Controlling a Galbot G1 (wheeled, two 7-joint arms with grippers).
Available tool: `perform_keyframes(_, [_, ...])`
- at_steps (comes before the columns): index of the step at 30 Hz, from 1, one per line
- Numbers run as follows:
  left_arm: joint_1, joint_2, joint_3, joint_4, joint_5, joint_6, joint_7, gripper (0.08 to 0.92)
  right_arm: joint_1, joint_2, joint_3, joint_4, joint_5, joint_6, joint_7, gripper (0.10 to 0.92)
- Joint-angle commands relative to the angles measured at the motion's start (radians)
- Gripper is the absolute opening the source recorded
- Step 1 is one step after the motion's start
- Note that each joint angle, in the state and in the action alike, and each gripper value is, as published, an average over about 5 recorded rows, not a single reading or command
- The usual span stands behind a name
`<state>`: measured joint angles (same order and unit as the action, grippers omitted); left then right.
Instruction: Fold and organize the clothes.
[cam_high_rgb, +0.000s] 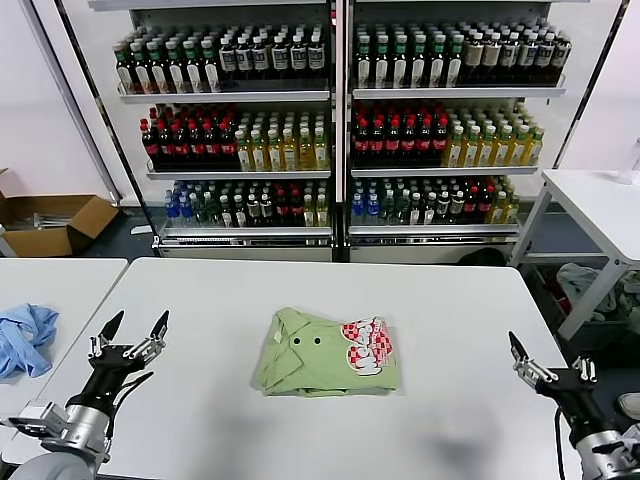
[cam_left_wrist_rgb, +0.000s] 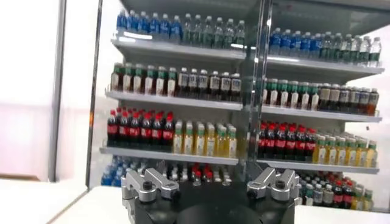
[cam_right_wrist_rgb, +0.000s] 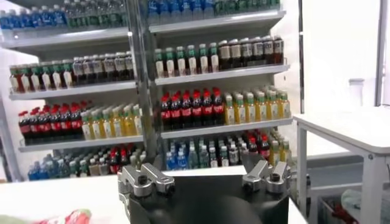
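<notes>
- The folded green shirt (cam_high_rgb: 325, 355) with the red-and-white checkered print lies mid-table (cam_high_rgb: 450, 300), well apart from both grippers.
- Your left gripper (cam_high_rgb: 130, 335) hovers with its fingers spread and empty. The right gripper (cam_high_rgb: 545, 365) is also spread, holding nothing.
- If you grasp only the top layer, the fold may come undone.
- The blue cloth (cam_high_rgb: 25, 338) is not yours to fold.
</notes>
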<state>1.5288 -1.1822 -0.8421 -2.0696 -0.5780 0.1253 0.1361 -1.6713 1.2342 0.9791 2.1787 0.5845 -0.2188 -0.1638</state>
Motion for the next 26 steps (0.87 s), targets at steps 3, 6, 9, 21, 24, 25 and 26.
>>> perform_keyframes(3, [0.068, -0.071, -0.068, 0.005, 0.163, -0.116, 0.153, 0.823, -0.105, 0.076, -0.004, 0.014, -0.146, 0.125, -0.099, 0.823])
perform_keyframes(6, [0.072, -0.106, -0.086, 0.012, 0.170, -0.146, 0.187, 0.823, -0.110, 0.095, -0.009, 0.002, -0.155, 0.132, -0.099, 0.823])
perform_keyframes(9, [0.079, -0.127, -0.104, 0.014, 0.179, -0.164, 0.204, 0.823, -0.112, 0.102, -0.018, -0.005, -0.183, 0.150, -0.117, 0.823])
perform_keyframes(21, [0.095, -0.164, -0.187, 0.024, 0.208, -0.179, 0.250, 0.823, -0.119, 0.108, -0.047, -0.001, -0.242, 0.194, -0.163, 0.823])
perform_keyframes(24, [0.097, -0.166, -0.184, 0.027, 0.211, -0.185, 0.251, 0.823, -0.122, 0.118, -0.049, -0.001, -0.246, 0.203, -0.164, 0.823])
perform_keyframes(25, [0.097, -0.167, -0.183, 0.027, 0.211, -0.186, 0.251, 0.823, -0.123, 0.120, -0.049, -0.001, -0.246, 0.206, -0.165, 0.823])
perform_keyframes(26, [0.097, -0.167, -0.183, 0.027, 0.212, -0.186, 0.251, 0.823, -0.125, 0.122, -0.048, -0.001, -0.246, 0.210, -0.166, 0.823])
